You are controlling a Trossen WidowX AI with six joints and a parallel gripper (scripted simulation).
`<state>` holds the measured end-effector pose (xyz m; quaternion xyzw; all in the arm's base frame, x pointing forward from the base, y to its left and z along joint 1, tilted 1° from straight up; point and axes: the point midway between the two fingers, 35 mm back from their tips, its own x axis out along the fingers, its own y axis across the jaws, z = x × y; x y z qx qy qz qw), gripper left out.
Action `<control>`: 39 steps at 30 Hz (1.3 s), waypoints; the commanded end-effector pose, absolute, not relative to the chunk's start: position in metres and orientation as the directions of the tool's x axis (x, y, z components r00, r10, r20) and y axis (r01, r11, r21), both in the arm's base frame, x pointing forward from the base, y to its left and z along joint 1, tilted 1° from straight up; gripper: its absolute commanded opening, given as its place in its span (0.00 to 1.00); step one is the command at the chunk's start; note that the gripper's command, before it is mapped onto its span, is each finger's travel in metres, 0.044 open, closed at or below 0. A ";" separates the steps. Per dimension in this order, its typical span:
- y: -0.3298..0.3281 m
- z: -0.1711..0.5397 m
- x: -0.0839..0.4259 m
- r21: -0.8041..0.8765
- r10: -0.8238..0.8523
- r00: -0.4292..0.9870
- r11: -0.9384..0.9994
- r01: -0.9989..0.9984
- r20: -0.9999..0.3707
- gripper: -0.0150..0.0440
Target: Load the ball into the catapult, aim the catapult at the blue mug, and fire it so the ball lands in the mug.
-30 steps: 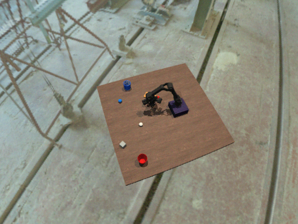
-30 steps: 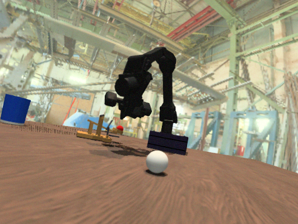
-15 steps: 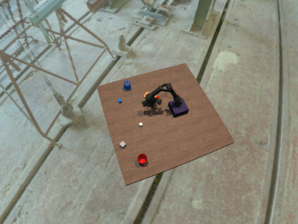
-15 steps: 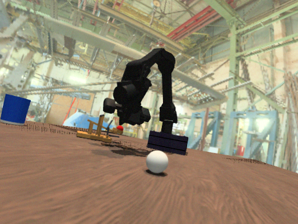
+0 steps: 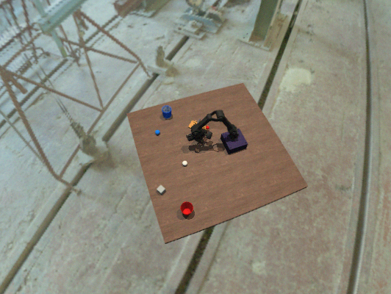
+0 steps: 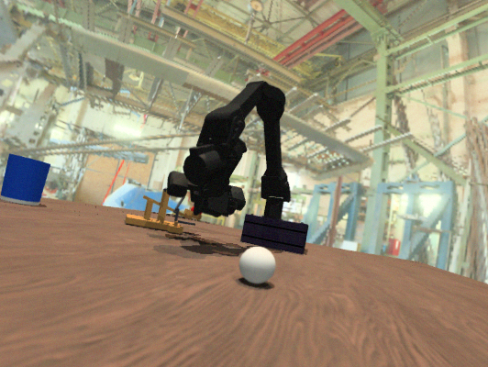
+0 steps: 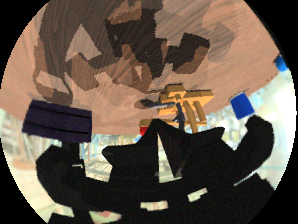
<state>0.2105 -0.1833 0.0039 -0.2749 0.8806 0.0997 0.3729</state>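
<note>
The small red ball (image 5: 207, 127) (image 7: 144, 130) is at one end of the orange catapult (image 5: 192, 124) (image 6: 153, 223) (image 7: 205, 94), on the side away from the blue mug; whether it sits fully in the holder, I cannot tell, because the arm hides a part. The catapult stands on the brown wooden tabletop (image 5: 235, 173) (image 6: 138, 312) (image 7: 250, 55), between its middle and the upper edge in the top view. Just beside the catapult and above the tabletop is the black pincer (image 5: 200, 137) (image 6: 202, 208) (image 7: 154, 121). Its fingers are together, and nothing is between them. The black jointed arm (image 5: 219, 114) (image 6: 272, 138) bends high and goes down to a dark purple block (image 5: 235, 142) (image 6: 274, 234) (image 7: 57, 121), near the right edge.

The round blue mug (image 5: 167, 112) (image 6: 25, 179) (image 7: 242, 106) stands upright near the upper edge, toward the left corner. A small blue ball (image 5: 157, 132) (image 7: 281, 63) lies near the left edge. A white ball (image 5: 184, 163) (image 6: 257, 265) rests farther down, and a pale grey cube (image 5: 161, 189) is close to the left edge. Near the bottom corner stands a red, open cup (image 5: 187, 209).
</note>
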 end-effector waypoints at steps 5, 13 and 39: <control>-0.181 -0.011 0.207 -0.023 -0.407 -0.578 0.831 -0.556 -0.708 0.25; -0.180 -0.023 0.206 -0.023 -0.407 -0.578 0.831 -0.557 -0.708 0.25; -0.162 0.063 0.262 -0.084 -0.375 -0.532 0.867 -0.492 -0.759 0.48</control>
